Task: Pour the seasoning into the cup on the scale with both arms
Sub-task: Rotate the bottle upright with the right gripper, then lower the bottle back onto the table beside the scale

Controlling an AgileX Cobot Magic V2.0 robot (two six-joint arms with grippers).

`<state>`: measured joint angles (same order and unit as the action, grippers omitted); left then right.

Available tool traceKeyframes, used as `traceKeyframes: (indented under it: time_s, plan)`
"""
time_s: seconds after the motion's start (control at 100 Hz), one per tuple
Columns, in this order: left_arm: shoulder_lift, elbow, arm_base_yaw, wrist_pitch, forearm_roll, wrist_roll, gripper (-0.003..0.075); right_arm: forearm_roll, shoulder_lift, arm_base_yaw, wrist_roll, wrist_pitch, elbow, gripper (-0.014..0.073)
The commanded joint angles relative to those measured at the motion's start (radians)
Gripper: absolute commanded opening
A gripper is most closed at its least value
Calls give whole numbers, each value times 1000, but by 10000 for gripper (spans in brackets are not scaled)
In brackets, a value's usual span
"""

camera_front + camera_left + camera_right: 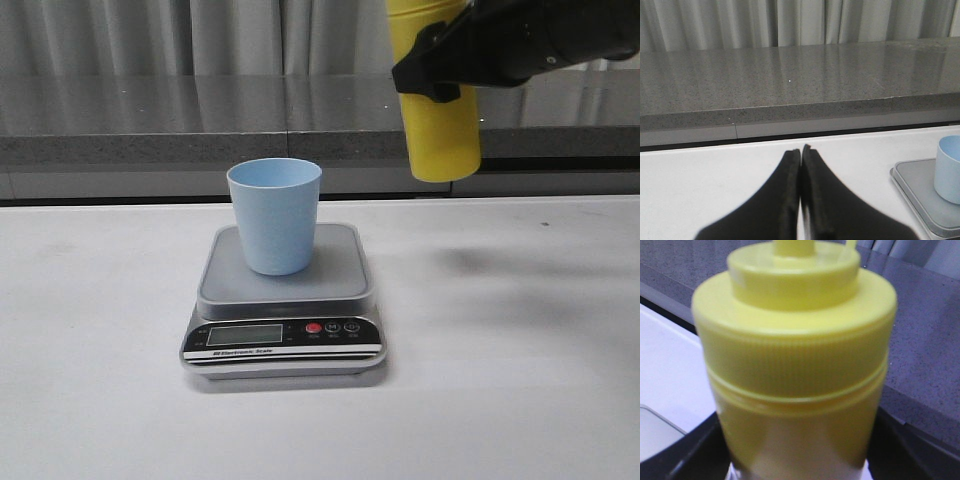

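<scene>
So the right gripper (440,70) is clamped around the middle of the seasoning (436,135), holding the yellow bottle upright and up in the air, off to the right of the cup (274,215) and a bit behind it. The nozzle end runs out of the top of the front view, so there's no telling if the cap is on or off. The left gripper (801,155) has its jaws pressed together with nothing between them, well up over the table (520,400) to the left of the scale (284,305). The cup's already sitting on the scale's platform. Picking up looks done; the bottle isn't tilted to pour right now, and the cup looks empty as far as can be seen.
</scene>
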<state>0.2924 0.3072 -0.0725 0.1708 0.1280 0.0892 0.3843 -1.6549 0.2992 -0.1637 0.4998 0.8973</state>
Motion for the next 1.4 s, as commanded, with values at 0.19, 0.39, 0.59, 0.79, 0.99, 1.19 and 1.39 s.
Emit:
traceKeyframes:
  time_s: [0.19,0.39,0.59,0.79,0.99,1.19,1.39]
  plan:
    - [7,28,2,-82,6,-7,-18,-101,52,-11,111,307,-168,255]
    - [7,28,2,-82,6,-7,-18,-128,31,-11,125,355,-226,255]
    - [7,28,2,-82,6,-7,-18,-131,-8,-11,124,411,-226,255]
    - [7,28,2,-82,6,-7,-18,-132,-51,-11,121,475,-226,255]
    - [7,24,2,-82,6,-7,-18,-132,-97,-11,101,510,-235,255]
    - [7,24,2,-82,6,-7,-18,-132,-118,-11,101,529,-242,255]
    - [7,24,2,-82,6,-7,-18,-132,-147,-11,94,579,-269,255]
